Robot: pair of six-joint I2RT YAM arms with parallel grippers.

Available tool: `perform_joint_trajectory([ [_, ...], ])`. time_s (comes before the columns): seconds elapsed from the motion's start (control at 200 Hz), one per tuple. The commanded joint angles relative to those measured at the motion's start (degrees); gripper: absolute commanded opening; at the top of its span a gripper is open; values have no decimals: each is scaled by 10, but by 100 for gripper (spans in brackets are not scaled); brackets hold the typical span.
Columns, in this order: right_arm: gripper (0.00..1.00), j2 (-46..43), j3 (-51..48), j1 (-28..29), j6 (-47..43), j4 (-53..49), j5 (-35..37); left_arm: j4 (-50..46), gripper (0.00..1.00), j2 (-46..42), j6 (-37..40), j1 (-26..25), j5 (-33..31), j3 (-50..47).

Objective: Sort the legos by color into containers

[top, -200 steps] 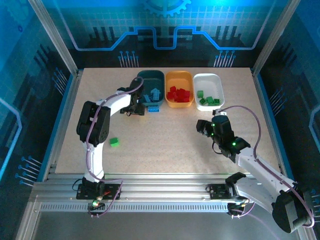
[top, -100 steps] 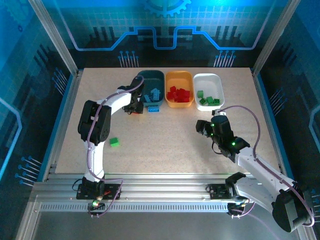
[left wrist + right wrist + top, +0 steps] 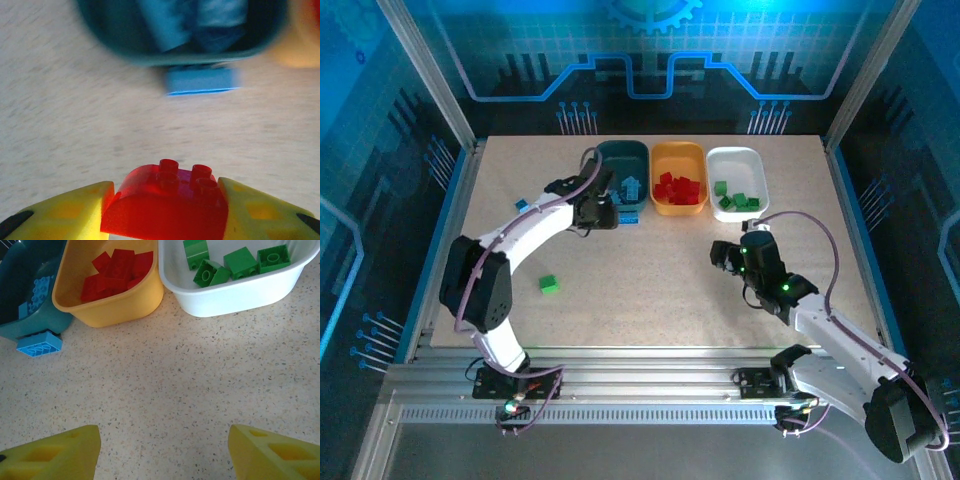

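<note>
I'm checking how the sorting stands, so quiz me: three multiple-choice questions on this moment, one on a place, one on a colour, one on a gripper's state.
1. Where is the stray green brick?
A. on the table
B. in a tub
C. stacked on another brick

2. What colour are the bricks in the yellow-orange tub?
A. blue
B. green
C. red

3. The left gripper is:
A. open and empty
B. shut on a red brick
C. shut on a blue brick

Answers:
1 A: it lies alone on bare tabletop near the left arm.
2 C: the right wrist view shows red bricks inside it.
3 B: the left wrist view shows the brick clamped between both fingers.
</note>
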Motion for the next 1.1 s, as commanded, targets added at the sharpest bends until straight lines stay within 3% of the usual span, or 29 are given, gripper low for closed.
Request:
perform_joint_trajectory([
  [0.0,69,8,0,9,-2,17,5,21,38,49,-30,-34,57,73],
  [0.23,69,-4,-2,9,-8,11,25,10,36,243,-15,-61,104,336],
  [0.365,69,-7,-1,9,-11,7,31,-36,38,337,-3,-61,99,485],
  [0.455,69,-9,-2,9,-11,7,33,-52,38,367,0,-60,91,536],
  [0.58,69,-9,-1,9,-12,5,32,-39,40,370,0,-61,91,530],
  [0.65,69,-11,-1,9,-12,5,31,-36,49,375,2,-61,87,527],
  [0.775,69,-13,-3,9,-14,4,38,-36,75,376,11,-60,68,524],
  [0.88,69,-16,-7,11,-17,7,39,-8,98,326,16,-60,41,478],
  [1.01,70,-21,-8,30,-33,22,28,54,99,195,10,-55,10,340],
  [1.096,75,-3,-7,54,-47,46,22,86,99,91,-33,-41,-6,208],
])
